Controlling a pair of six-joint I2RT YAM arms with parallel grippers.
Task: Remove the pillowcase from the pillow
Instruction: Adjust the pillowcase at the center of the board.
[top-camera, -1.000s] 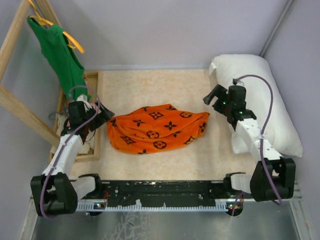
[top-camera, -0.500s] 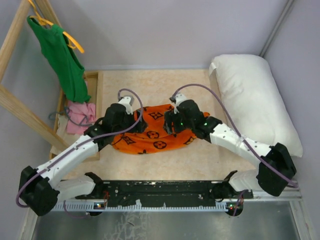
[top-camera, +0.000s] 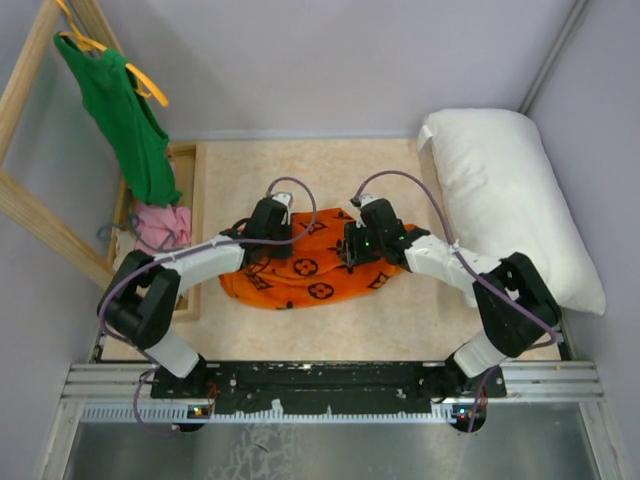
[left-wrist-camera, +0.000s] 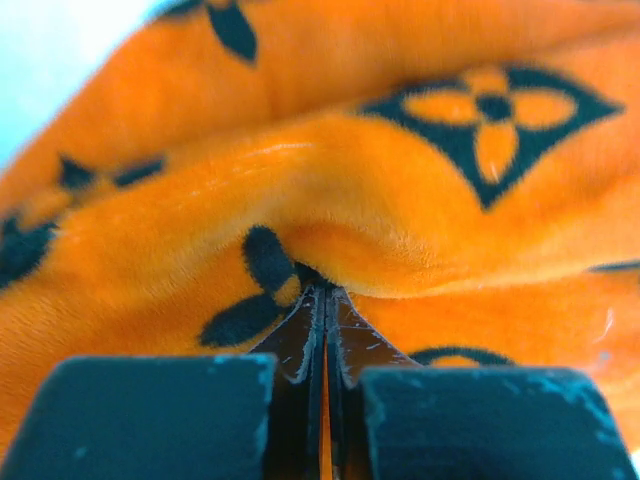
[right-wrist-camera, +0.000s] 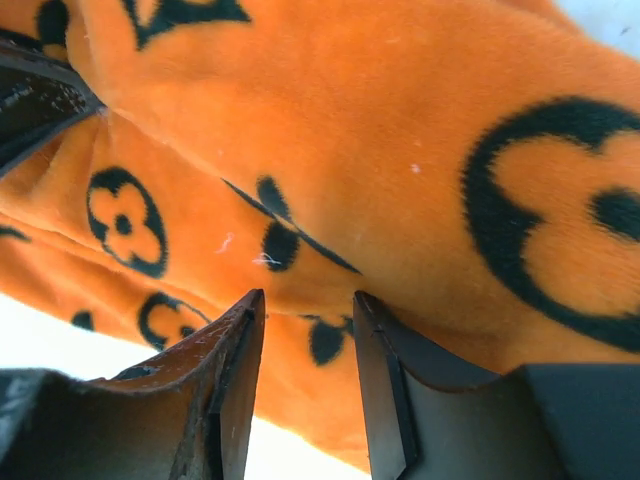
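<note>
The pillowcase (top-camera: 310, 280), bright orange fuzzy cloth printed with black flowers and circles, lies off the pillow (top-camera: 510, 200) as a low rumpled heap on the surface (top-camera: 300, 175), just to the pillow's left. I have one soft fold of it pinched in my left jaws. The pillow is plump, plain white and bare, lying lengthways

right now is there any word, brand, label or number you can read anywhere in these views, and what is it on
No text can be read in any view.
pillowcase: only black flower, star and circle motifs, no letters or numbers.
tag on the pillow: too small to tell whether anything is printed on it.
white strip along the near rail: fine tick-like marks, too small to read.
</note>
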